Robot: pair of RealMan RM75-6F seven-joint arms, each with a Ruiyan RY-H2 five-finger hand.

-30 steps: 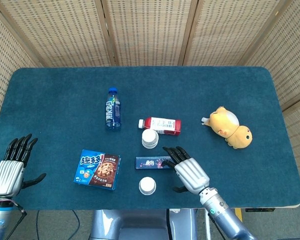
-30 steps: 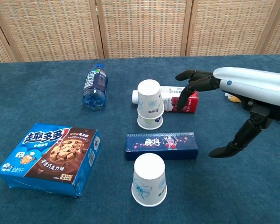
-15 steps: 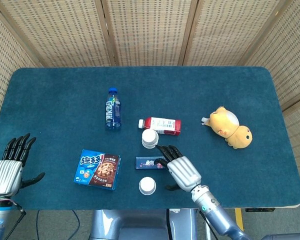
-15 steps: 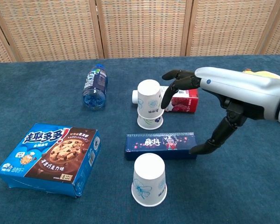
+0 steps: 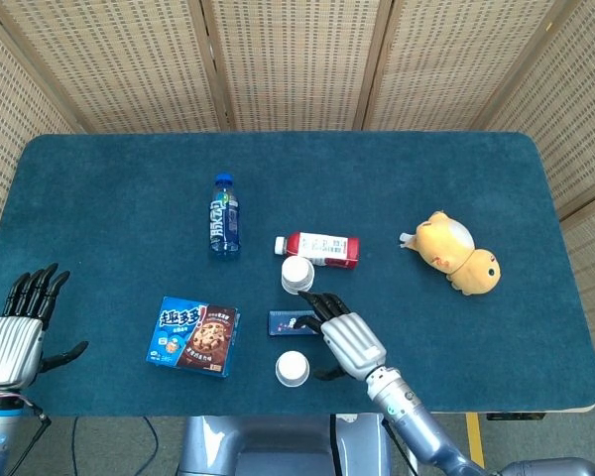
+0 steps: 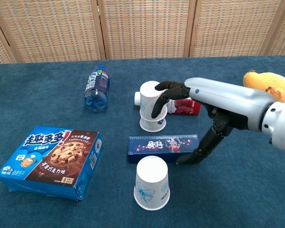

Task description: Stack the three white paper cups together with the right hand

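Chest view: two white cups are already nested upside down as a stacked pair point(image 6: 152, 110), just in front of the red-labelled bottle point(image 6: 183, 106); the single cup point(image 6: 152, 183) stands inverted nearer the table edge, with the dark slim box point(image 6: 163, 146) lying between them. The right hand point(image 6: 199, 111) is spread and holds nothing, its fingers point(image 6: 162, 95) curled just to the front right of the pair and its thumb reaching down toward the box. The left hand point(image 5: 18, 330) is kept idle and empty at the table point(image 5: 109, 169) corner. For a clean grasp, the pair is best taken around its upper wall with a light squeeze, so the paper is not crushed. It is then best lifted straight up, carried clear of the box, and lowered squarely over the single cup.
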